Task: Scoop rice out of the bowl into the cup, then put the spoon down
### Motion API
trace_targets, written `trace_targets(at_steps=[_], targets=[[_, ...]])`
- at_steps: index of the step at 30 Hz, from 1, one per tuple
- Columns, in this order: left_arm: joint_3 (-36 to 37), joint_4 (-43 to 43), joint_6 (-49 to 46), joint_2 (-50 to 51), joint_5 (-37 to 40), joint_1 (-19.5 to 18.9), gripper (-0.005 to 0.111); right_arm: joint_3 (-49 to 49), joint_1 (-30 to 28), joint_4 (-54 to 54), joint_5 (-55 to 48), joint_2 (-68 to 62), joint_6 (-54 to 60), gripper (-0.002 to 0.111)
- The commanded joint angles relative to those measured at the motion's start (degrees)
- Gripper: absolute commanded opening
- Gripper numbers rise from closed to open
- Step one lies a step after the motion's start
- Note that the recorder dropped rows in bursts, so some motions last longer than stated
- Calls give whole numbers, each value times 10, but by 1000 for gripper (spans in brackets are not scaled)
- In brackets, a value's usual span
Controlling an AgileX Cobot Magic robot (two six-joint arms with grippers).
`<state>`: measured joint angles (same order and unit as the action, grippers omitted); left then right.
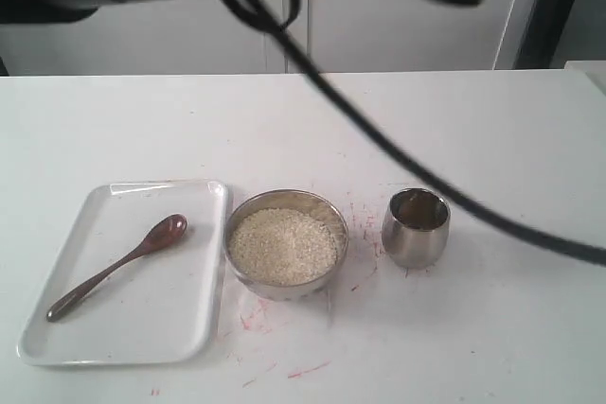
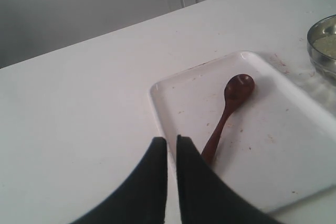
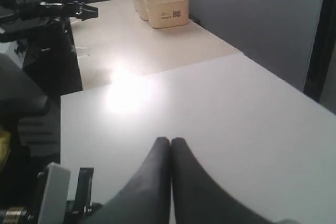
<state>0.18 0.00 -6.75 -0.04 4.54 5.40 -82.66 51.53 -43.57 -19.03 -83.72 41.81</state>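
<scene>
The dark wooden spoon [image 1: 118, 267] [image 2: 231, 103] lies diagonally on a white tray [image 1: 142, 328] [image 2: 273, 150]. Beside the tray stands the steel bowl [image 1: 239, 272] [image 2: 323, 45], heaped with rice [image 1: 284, 246]. To the bowl's right is the steel cup [image 1: 415, 227]. My left gripper [image 2: 171, 139] hovers off to the side of the tray, its jaws shut to a thin slit with nothing between them. Over bare white table, my right gripper [image 3: 170, 140] is shut and empty. Neither gripper's fingers show in the exterior view.
A black cable [image 1: 398, 153] hangs across the exterior view, passing in front of the cup. Blurred dark arm parts fill that view's top edge. Cream bins [image 3: 160, 3] stand on a far table. Red marks [image 1: 275, 314] stain the tabletop near the bowl.
</scene>
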Motion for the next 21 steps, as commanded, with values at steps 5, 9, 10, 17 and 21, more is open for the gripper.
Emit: trace_targets(at_steps=[5, 9, 10, 17, 21], targets=[[-2, 0, 3, 0, -2, -1, 14, 0, 0, 210, -171, 148, -113, 0], [-2, 0, 3, 0, -2, -1, 14, 0, 0, 298, -241, 214, -182, 0], [-2, 0, 3, 0, -2, -1, 14, 0, 0, 313, -263, 234, -197, 0], [-2, 0, 3, 0, -2, -1, 14, 0, 0, 329, -356, 331, -220, 0], [-2, 0, 3, 0, -2, -1, 14, 0, 0, 336, -392, 392, -227, 0]])
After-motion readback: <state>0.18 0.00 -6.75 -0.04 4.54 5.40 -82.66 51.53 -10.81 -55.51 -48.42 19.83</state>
